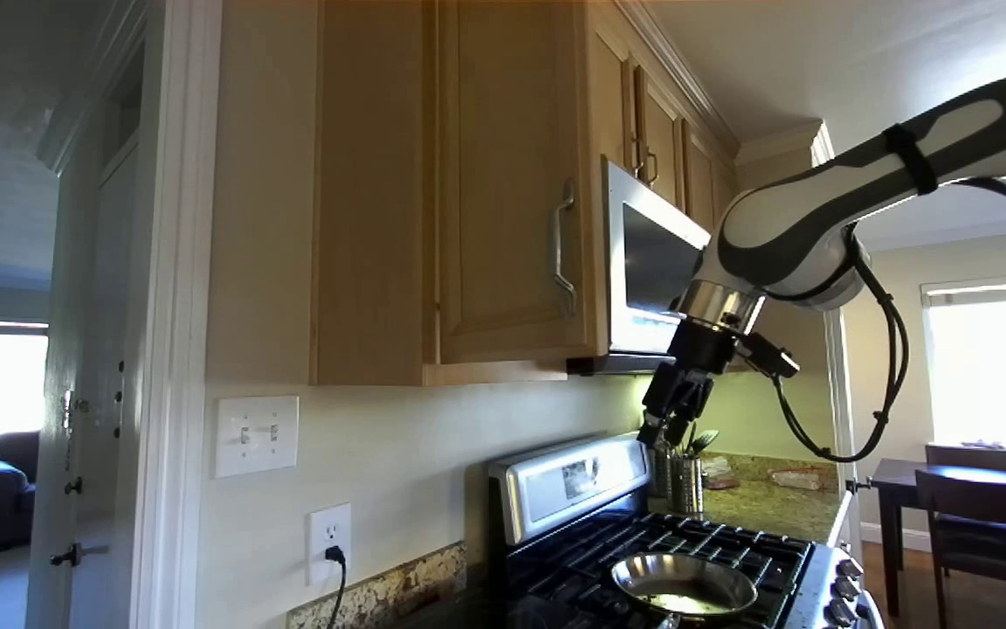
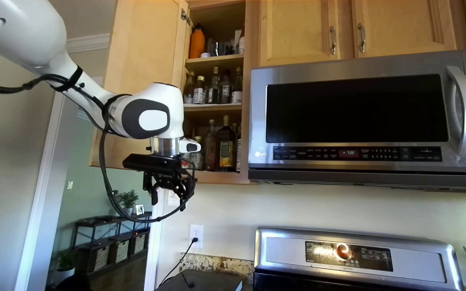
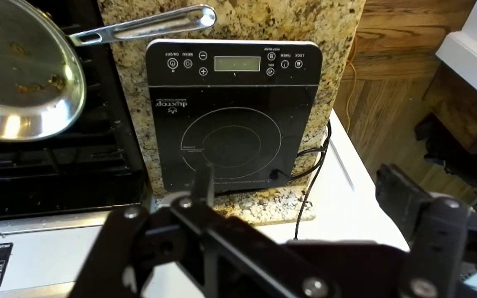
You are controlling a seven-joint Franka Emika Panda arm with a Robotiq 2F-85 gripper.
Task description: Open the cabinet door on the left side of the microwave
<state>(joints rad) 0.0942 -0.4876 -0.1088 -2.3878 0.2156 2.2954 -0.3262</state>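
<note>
The tall maple cabinet door stands swung open to the left of the microwave. Its framed outer face (image 1: 503, 201) and metal handle (image 1: 561, 240) show in an exterior view. Its inner face (image 2: 148, 52) shows in an exterior view, partly behind my arm. The steel-fronted microwave (image 2: 354, 109) is shut; it also shows edge-on in an exterior view (image 1: 660, 262), partly behind the arm. My gripper (image 1: 660, 430) points down, lower than the door's bottom edge (image 2: 111, 166), apart from the handle. In the wrist view its fingers (image 3: 296, 174) are wide apart with nothing between them.
Bottles (image 2: 212, 89) stand on the open cabinet's shelves. Below are a stove (image 1: 573, 476) with a steel pan (image 1: 685, 584) and a black induction cooktop (image 3: 230, 136) with a cord. Shut upper doors (image 2: 297, 32) sit above the microwave. A cable loop (image 2: 107, 173) hangs from the arm.
</note>
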